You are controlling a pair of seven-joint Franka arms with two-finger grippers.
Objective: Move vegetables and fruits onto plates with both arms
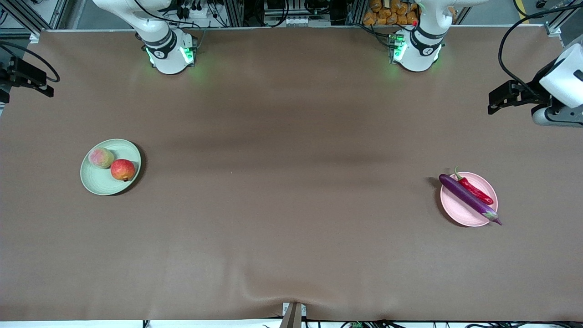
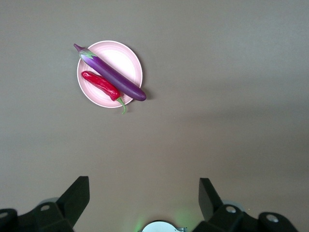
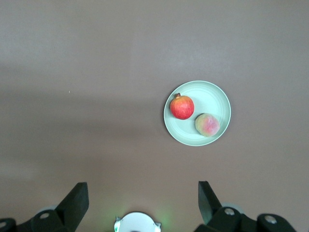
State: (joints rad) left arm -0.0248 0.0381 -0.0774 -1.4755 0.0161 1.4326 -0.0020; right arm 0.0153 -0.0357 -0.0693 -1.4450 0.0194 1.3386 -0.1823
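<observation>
The pale green plate [image 1: 98,182] lies toward the right arm's end of the table and holds the red-orange pomegranate [image 1: 123,170] and the fuzzy peach [image 1: 101,157]. On the pale pink plate [image 1: 460,212], toward the left arm's end, rest the purple eggplant [image 1: 469,198] and the red chili [image 1: 476,190]. My left gripper [image 2: 144,186] hangs open and empty high over bare table, with the pink plate [image 2: 123,55], eggplant [image 2: 113,76] and chili [image 2: 101,84] far below. My right gripper [image 3: 143,189] is likewise open and empty, high above the green plate [image 3: 212,96], pomegranate [image 3: 182,107] and peach [image 3: 207,124].
Both arm bases [image 1: 171,54] [image 1: 416,50] stand at the table's edge farthest from the front camera. My white and black left gripper [image 1: 558,91] overhangs the left arm's end, and my black right gripper hangs at the right arm's end. Brown cloth covers the table.
</observation>
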